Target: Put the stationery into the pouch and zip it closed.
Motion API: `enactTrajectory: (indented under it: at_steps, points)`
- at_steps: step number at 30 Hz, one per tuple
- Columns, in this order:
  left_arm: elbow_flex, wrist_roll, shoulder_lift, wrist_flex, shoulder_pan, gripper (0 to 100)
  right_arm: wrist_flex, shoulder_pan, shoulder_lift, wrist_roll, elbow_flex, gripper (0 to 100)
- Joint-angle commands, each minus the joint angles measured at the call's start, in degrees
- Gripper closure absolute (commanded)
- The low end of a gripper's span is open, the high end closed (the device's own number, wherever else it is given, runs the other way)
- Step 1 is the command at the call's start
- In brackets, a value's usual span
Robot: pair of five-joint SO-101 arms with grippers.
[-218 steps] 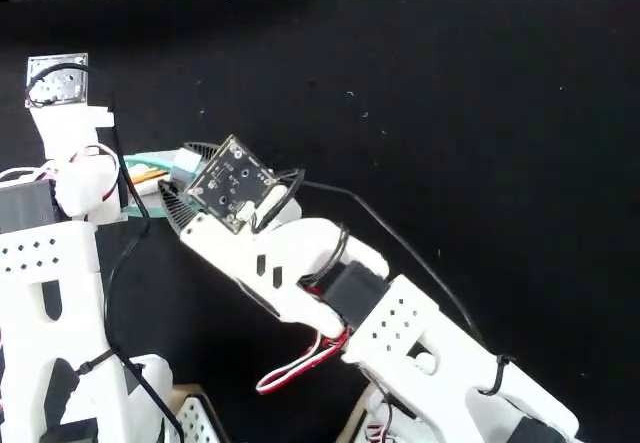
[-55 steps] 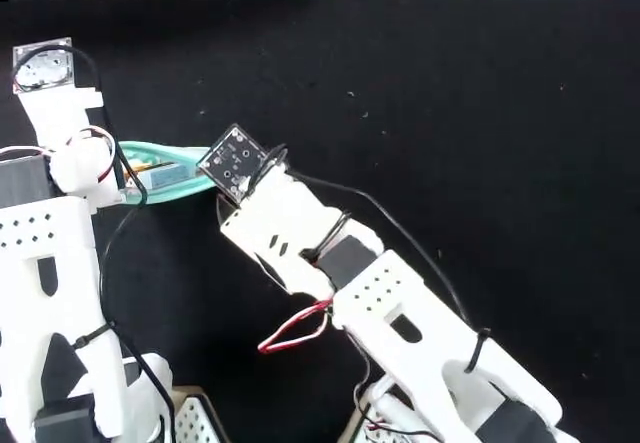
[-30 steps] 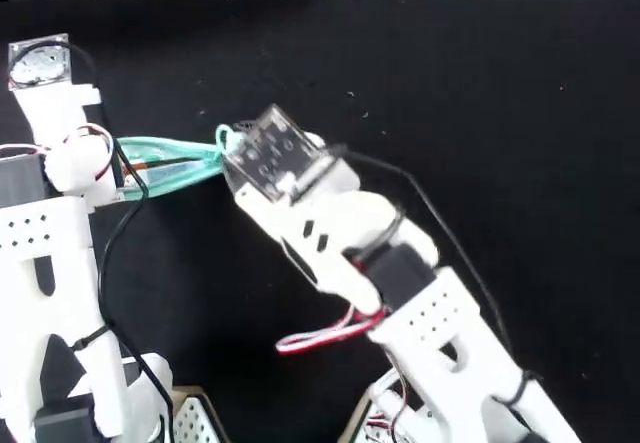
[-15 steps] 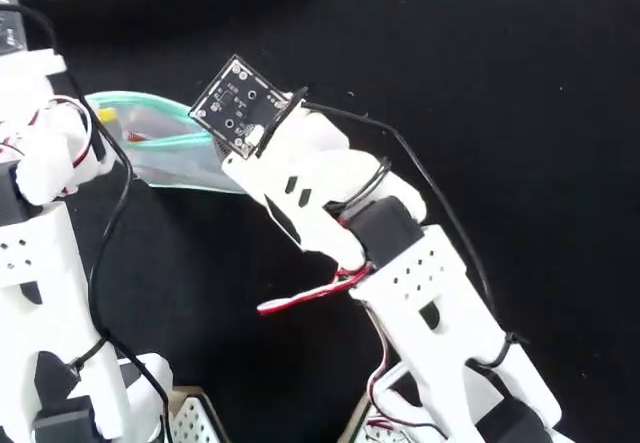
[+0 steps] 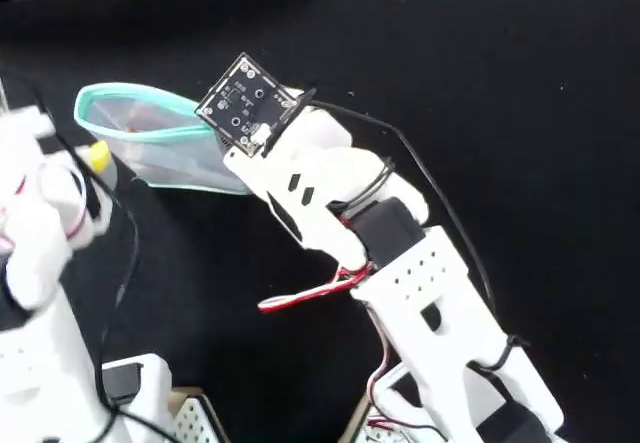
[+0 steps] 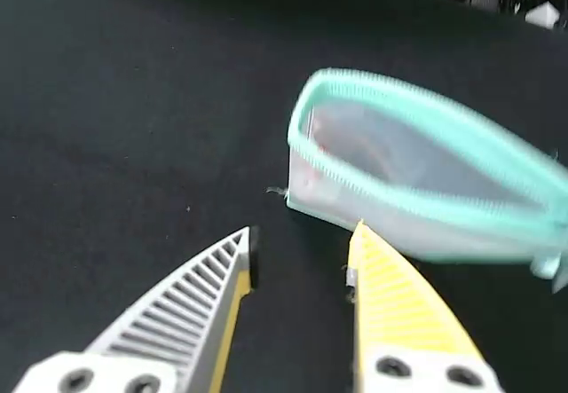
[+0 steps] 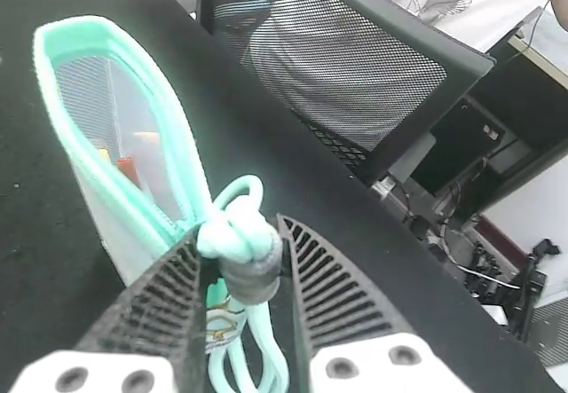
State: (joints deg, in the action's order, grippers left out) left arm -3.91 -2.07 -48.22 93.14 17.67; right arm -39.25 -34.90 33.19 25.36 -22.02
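Because its mint-green zip runs round a gaping mouth, the soft translucent pouch (image 5: pixel 150 153) (image 6: pixel 417 171) (image 7: pixel 98 118) is not yet closed. It is held up in the air over the far left part of the black table (image 5: pixel 480 113), with red and orange stationery (image 7: pixel 131 169) showing dimly through its wall. At the end of the pouch turned away from the table's left edge hangs the zip pull (image 7: pixel 231 229), a knotted mint cord with a grey bead. The right hand (image 7: pixel 238 240) is clamped on that knot, its ribbed black fingers pressed to either side. The left hand (image 6: pixel 302 233) waits at the opposite end, just short of the pouch. Its grey and yellow fingers are spread apart and grip nothing. That is where I judge the danger lies: with no anchor on the near-left end, a tug on the pull would likely drag or swing the whole light pouch through the air rather than run the slider along its teeth. The limp mouth could also fold and jam the zip, or tip and let the contents slide out. The rounded knot might also slip from between the fingers under a hard pull.
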Motion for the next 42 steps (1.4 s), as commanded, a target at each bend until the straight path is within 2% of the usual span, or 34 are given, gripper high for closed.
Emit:
enactTrajectory:
  at_steps: [1, 4, 7, 12, 15, 19, 21, 24, 30, 37, 40, 42]
  points:
    - [-10.24, 7.82, -5.27, -5.98, -4.62, 81, 1.85, 1.93, 2.77, -0.18, 0.48, 98.6]
    - [-22.99, 10.11, -7.47, -16.62, -8.22, 81, 1.85, 1.67, 2.77, -0.18, 0.48, 98.6]
    - [-36.09, 10.11, -7.74, -30.68, -11.03, 81, 1.76, 1.58, 2.77, -0.18, 0.48, 98.6]
    - [-53.41, 8.35, -8.35, -53.54, -10.86, 81, 0.0, 1.23, 2.77, 0.35, 0.84, 98.6]
    - [-57.27, 3.16, -8.35, -60.48, -10.68, 81, -1.58, -1.23, 4.53, 1.49, 0.66, 98.6]
    - [-57.45, -2.73, -8.35, -63.56, -6.64, 81, -7.74, -7.82, 10.68, 8.0, 0.75, 98.6]
    - [-57.45, -5.45, -8.35, -65.23, -3.91, 80, -9.93, -12.04, 14.2, 8.97, 0.75, 98.6]
    - [-57.45, -7.38, -8.35, -65.58, -2.07, 80, -10.81, -15.82, 17.71, 8.79, 0.48, 98.6]
    - [-57.54, -7.3, -8.62, -63.47, -1.98, 80, -10.64, -13.89, 18.07, 8.88, 0.48, 98.6]
    - [-47.34, -5.89, -23.91, -38.77, -1.54, 80, -7.38, -10.81, 17.98, 8.79, -1.27, 98.6]
    - [-46.37, -0.97, -33.41, -33.76, -2.07, 80, -4.13, -9.41, 17.98, 8.7, -3.21, 98.6]
    - [-48.13, 0.35, -38.59, -33.49, -2.15, 80, -2.9, -8.44, 17.98, 8.62, -3.82, 98.6]
